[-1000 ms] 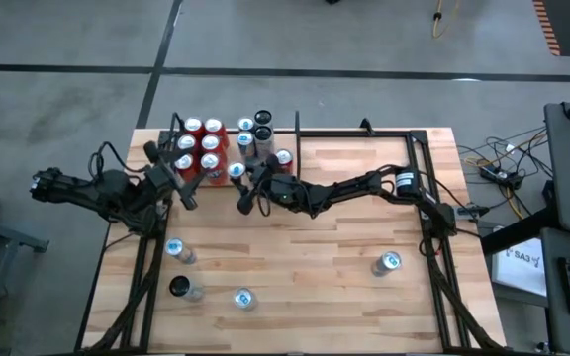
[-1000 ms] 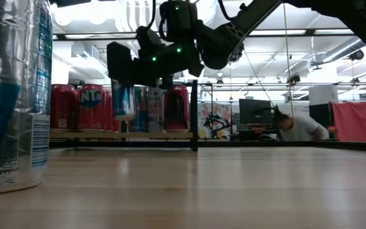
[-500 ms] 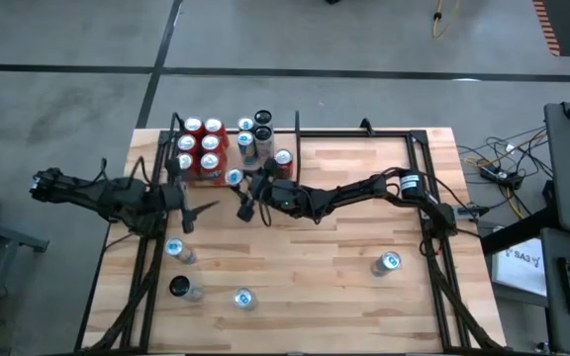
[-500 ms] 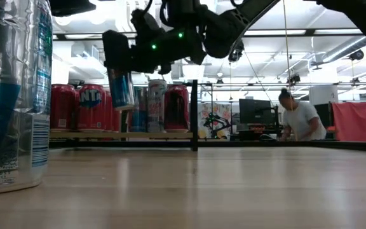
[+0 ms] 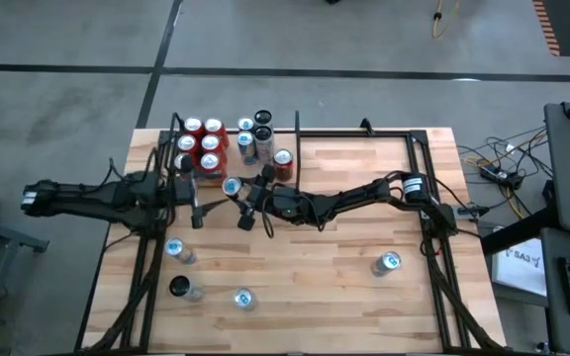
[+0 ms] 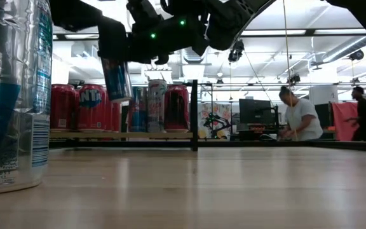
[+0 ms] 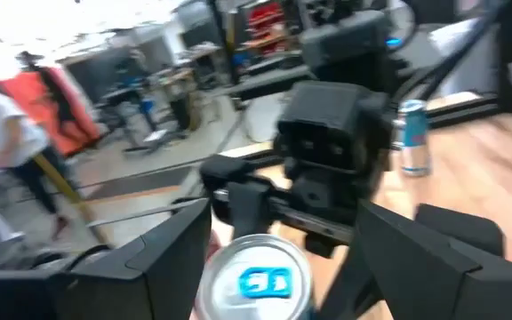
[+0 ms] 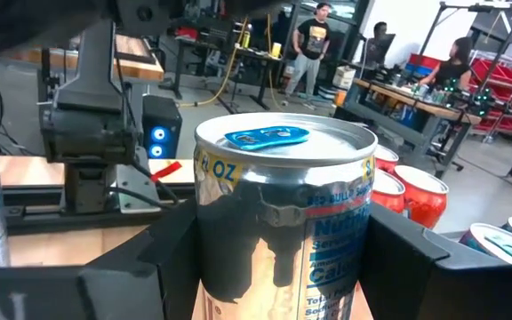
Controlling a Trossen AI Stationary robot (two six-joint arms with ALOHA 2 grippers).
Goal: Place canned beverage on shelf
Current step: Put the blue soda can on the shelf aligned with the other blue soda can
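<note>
One canned beverage (image 5: 232, 186), silver with blue print, is held by the right end effector (image 8: 278, 258), whose two dark fingers are pressed on its sides. In the high view the can is seen just left of the middle of the frame, near the front of the shelf (image 6: 157, 135) but not on it. In the low view it is seen in the upper left, lifted well off the table (image 5: 344, 237) and tipped a little.

The shelf is found at the upper left of the table in the high view. It is made of thin black frame with a light wood floor. Red cans (image 5: 201, 143) are packed at its left side, and a few other cans (image 5: 255, 133) are stood to their right.

The left end effector (image 5: 194, 206) is seen just left of the held can, with its fingers (image 7: 149, 258) spread wide and nothing held. In the left wrist view the can's top is seen between those fingers; whether it is touched cannot be told.

Four silver cans are stood on the lower part of the table: three at the lower left (image 5: 184, 288) and one at the lower right (image 5: 389, 262). Two people (image 6: 297, 117) are seen in the room behind, at the right of the low view.
</note>
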